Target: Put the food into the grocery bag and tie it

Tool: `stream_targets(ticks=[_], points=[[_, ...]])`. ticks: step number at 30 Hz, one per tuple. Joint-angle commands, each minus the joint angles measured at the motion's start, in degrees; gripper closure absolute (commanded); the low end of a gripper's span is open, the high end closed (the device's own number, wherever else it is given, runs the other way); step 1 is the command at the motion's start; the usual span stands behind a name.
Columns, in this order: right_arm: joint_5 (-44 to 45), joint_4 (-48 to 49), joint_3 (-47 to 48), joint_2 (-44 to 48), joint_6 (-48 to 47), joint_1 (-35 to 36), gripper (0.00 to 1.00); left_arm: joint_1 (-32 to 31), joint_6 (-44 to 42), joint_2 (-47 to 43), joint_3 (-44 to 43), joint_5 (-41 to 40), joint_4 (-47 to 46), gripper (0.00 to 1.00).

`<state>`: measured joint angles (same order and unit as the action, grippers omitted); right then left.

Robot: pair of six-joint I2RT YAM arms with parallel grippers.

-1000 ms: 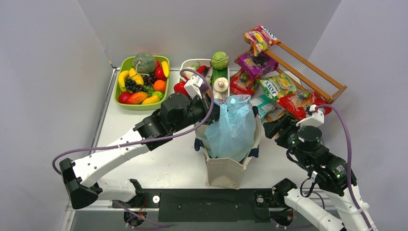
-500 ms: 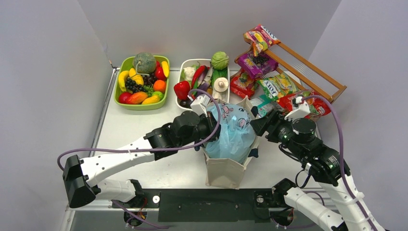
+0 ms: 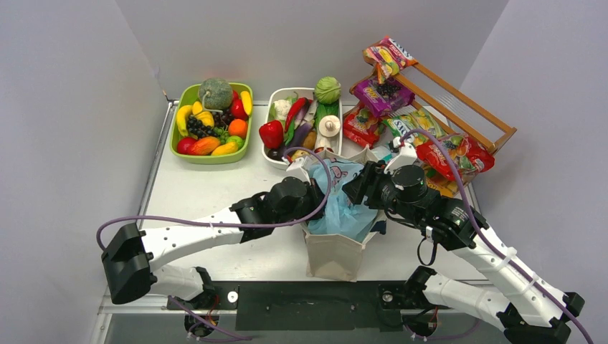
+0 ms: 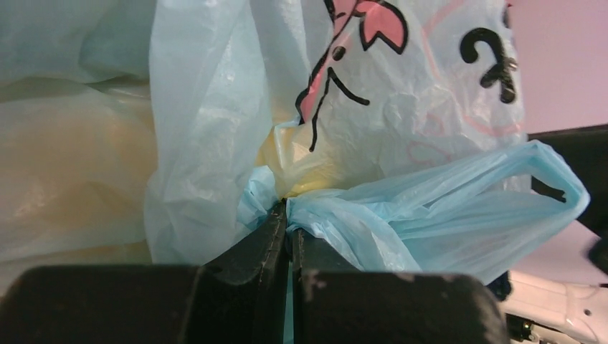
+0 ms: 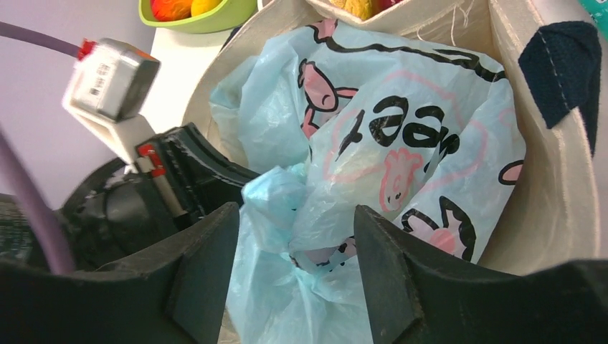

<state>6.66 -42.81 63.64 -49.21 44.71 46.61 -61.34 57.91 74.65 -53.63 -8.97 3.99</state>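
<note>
The thin, crinkly light-blue plastic grocery bag (image 3: 345,208) with its pink and black cartoon print sits bunched inside the stiff beige canvas tote (image 3: 332,256), which stands upright on the white worktop (image 3: 193,193) between the two arms. The plastic rises above the tote's rim, and one loop handle sticks out sideways in the left wrist view.

The left end effector (image 4: 287,215) is clamped tight on a gathered fold of the bag's blue plastic, its two black jaws pressed together with the film pinched between them. The right end effector (image 5: 294,215) comes in from the opposite side with its jaws parted to a middling width; a crumpled wad of the bag lies in the gap, not yet squeezed.

Behind the tote, colourful toy fruits (image 3: 211,122) fill a lime-green tray (image 3: 174,149) at the far left. Toy vegetables (image 3: 301,129) lie in an oblong white tray (image 3: 290,90) just beside it. Glossy printed snack packets (image 3: 383,93) lean on a slatted wooden rack (image 3: 466,100) at the far right.
</note>
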Motion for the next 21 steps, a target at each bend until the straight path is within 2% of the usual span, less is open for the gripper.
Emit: stream_targets(ticks=[1,12,19,21], points=[[1.7,3.5,-0.4,-0.1,1.0,0.6,0.45,0.8,0.1,3.4,1.6,-2.5,-0.3,1.0],[2.5,3.8,-5.4,-0.4,3.0,0.8,0.48,1.3,-0.5,10.5,0.8,-1.4,1.2,1.0],[3.1,1.4,-1.8,-0.6,1.7,0.8,0.48,0.4,-6.3,8.6,-8.5,-1.0,11.2,1.0],[3.2,0.2,0.3,-1.0,1.0,0.8,0.47,0.3,-8.0,7.8,-12.2,-1.1,14.9,0.94]])
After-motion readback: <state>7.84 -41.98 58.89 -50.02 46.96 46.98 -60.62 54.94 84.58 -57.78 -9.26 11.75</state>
